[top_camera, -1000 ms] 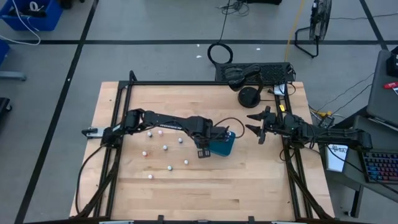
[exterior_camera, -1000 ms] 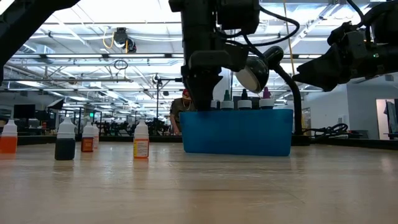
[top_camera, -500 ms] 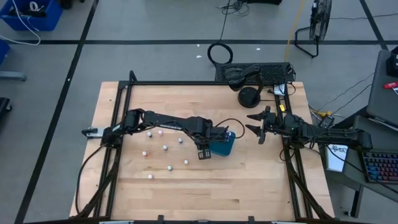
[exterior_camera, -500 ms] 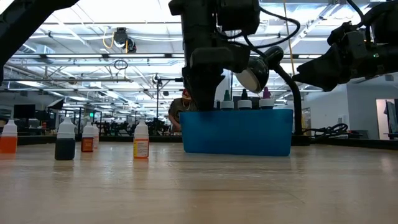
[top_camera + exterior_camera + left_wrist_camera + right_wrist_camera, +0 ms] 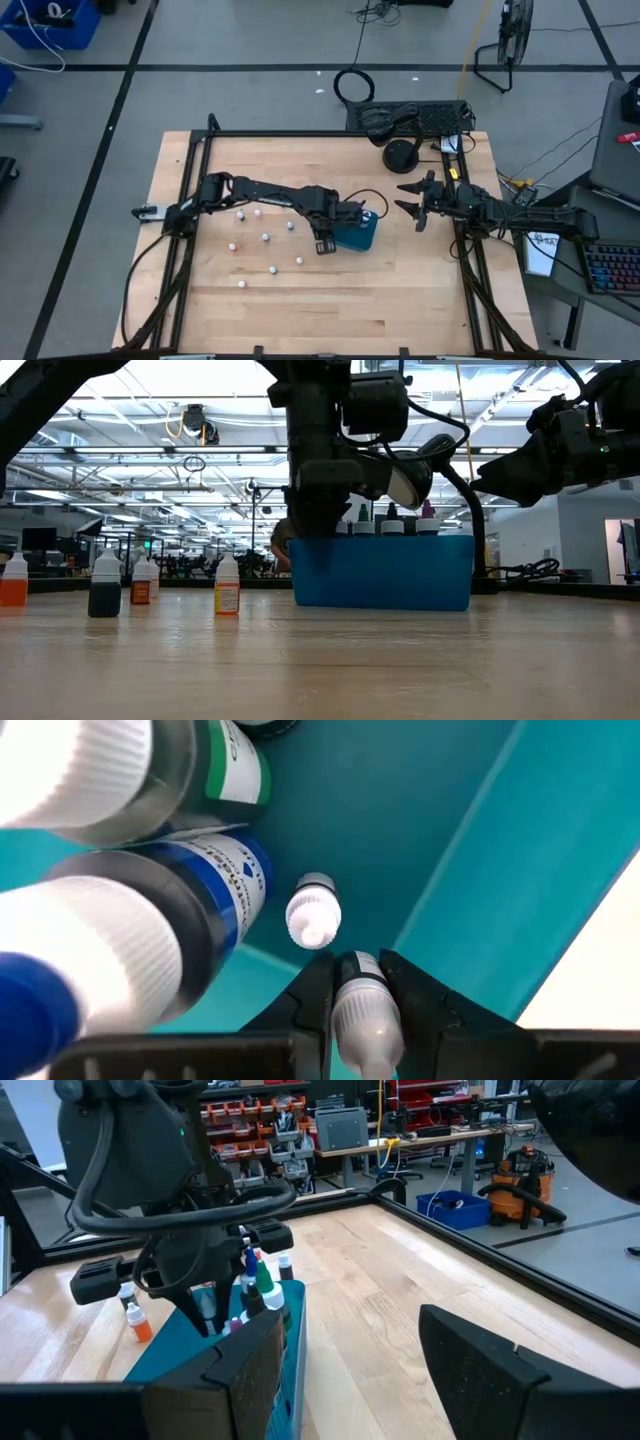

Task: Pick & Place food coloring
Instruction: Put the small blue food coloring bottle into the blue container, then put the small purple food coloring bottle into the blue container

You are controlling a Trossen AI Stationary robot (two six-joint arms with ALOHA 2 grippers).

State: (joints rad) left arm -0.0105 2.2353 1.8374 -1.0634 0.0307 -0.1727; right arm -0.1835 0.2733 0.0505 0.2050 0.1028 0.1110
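Note:
A teal box (image 5: 360,236) stands mid-table and holds several upright food coloring bottles (image 5: 392,520). My left gripper (image 5: 334,226) points down into the box's left end, shut on one small white-capped bottle (image 5: 362,1015). Beside it inside the box stand a blue-labelled bottle (image 5: 225,880), a green-labelled one (image 5: 232,770) and a small white-capped one (image 5: 313,915). Several more bottles (image 5: 265,237) stand on the table left of the box. My right gripper (image 5: 408,200) hangs open, level, right of the box, holding nothing. My left gripper pinches the small bottle's upper part (image 5: 358,982), at its white cap, between its two fingers. The fingers come from above, pointing down. The bottle stays upright inside the box near its wall; whether its base rests on the box floor is hidden.
Loose bottles (image 5: 104,585) (image 5: 227,587) stand on the left half of the table. A black desk lamp stands at the far edge, with a black keyboard beyond it. Black frame rails (image 5: 190,200) run along the table's left and right sides.
My left gripper has sunk lower into the teal box with the small bottle, still shut on it and still pointing down. The box and the loose bottles have kept their places.

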